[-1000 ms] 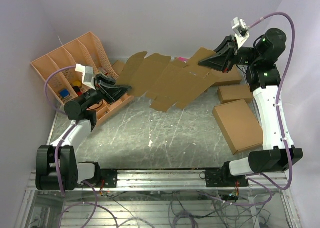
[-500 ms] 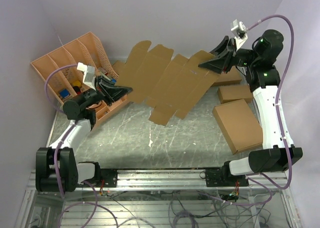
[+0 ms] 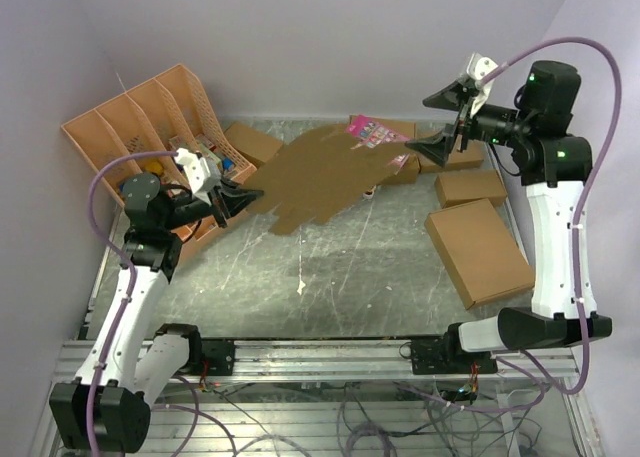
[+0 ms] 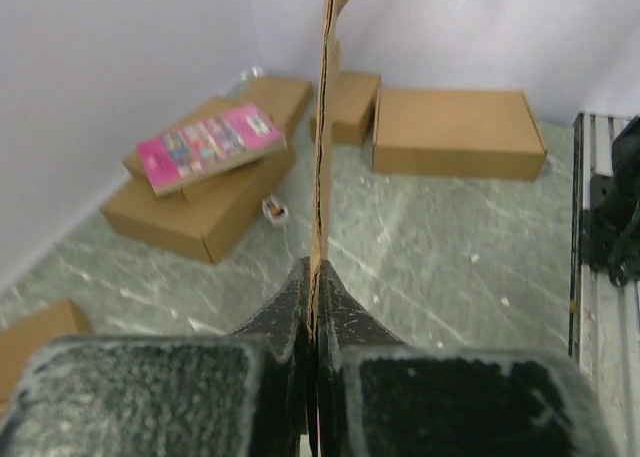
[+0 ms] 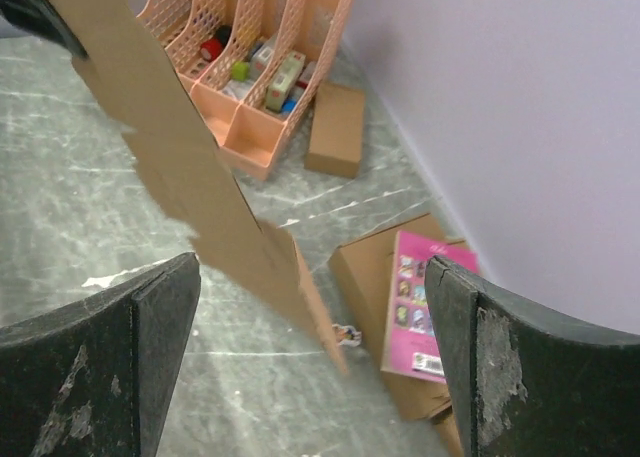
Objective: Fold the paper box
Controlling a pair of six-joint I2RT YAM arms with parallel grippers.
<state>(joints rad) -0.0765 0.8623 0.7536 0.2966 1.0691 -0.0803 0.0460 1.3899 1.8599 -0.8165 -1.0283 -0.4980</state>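
Table [image 3: 330, 267]: grey marbled top, streaked with white scratches.
Left rear: peach mesh file rack [image 3: 200, 102], by the wall.
Rear, beside the rack: small brown box [image 3: 250, 142].
Right rear: brown box [image 4: 190, 217] bearing a pink card [image 4: 210, 142]; a tiny item [image 4: 275, 209] just beside it, too small to name.
Right side: short brown box [image 3: 470, 187]; nearer the arms, large flat brown box [image 3: 478, 252].

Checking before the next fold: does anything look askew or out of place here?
The paper box looks askew: still an unfolded sheet, it slants at a tilt, pinched at one edge by the left gripper alone. The right gripper stands open, gripping nothing.
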